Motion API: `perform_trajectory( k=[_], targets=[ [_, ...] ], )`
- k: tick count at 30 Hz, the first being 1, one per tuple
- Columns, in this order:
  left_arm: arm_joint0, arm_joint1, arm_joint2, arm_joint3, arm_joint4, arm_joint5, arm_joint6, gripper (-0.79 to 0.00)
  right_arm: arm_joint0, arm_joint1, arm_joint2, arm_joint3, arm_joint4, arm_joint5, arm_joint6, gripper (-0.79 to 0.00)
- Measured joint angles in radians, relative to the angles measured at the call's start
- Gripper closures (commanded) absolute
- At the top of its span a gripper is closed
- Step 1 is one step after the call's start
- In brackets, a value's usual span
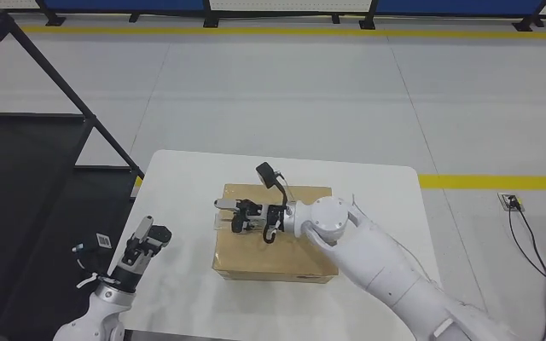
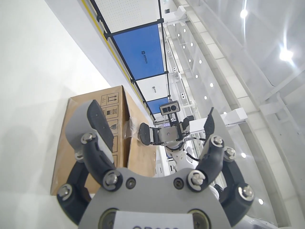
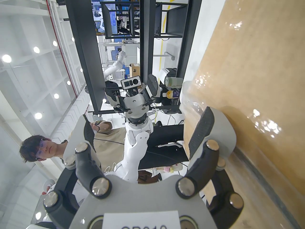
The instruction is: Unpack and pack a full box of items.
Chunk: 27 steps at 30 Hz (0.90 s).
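A brown cardboard box (image 1: 281, 256) stands with its flaps down in the middle of the white table (image 1: 375, 192). My right gripper (image 1: 227, 215) hovers open at the box's top left edge. In the right wrist view one fingertip (image 3: 202, 129) lies close against the box top (image 3: 257, 60), near crinkled clear tape (image 3: 190, 96) at the edge. Nothing sits between the fingers of my right gripper (image 3: 145, 120). My left gripper (image 1: 152, 234) is open and empty near the table's front left corner, apart from the box. From the left wrist view my left gripper (image 2: 152, 110) faces the box's side (image 2: 112, 106) and the right gripper (image 2: 145, 137) beyond.
A black metal frame (image 1: 94, 136) stands off the table's left side. Bare table surface lies between the left gripper and the box, and behind and to the right of the box. A yellow line (image 1: 478, 181) marks the floor beyond the table.
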<state>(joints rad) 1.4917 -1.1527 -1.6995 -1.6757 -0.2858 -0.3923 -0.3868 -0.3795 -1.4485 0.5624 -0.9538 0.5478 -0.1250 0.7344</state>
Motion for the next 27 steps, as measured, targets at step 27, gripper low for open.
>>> perform_trajectory(
  k=[27],
  targets=[
    [-0.002,0.001,-0.003,0.027,-0.002,0.012,-0.058,-0.785,0.009,-0.091,0.035,0.156,-0.066,-0.08,0.071,-0.785]
  ],
)
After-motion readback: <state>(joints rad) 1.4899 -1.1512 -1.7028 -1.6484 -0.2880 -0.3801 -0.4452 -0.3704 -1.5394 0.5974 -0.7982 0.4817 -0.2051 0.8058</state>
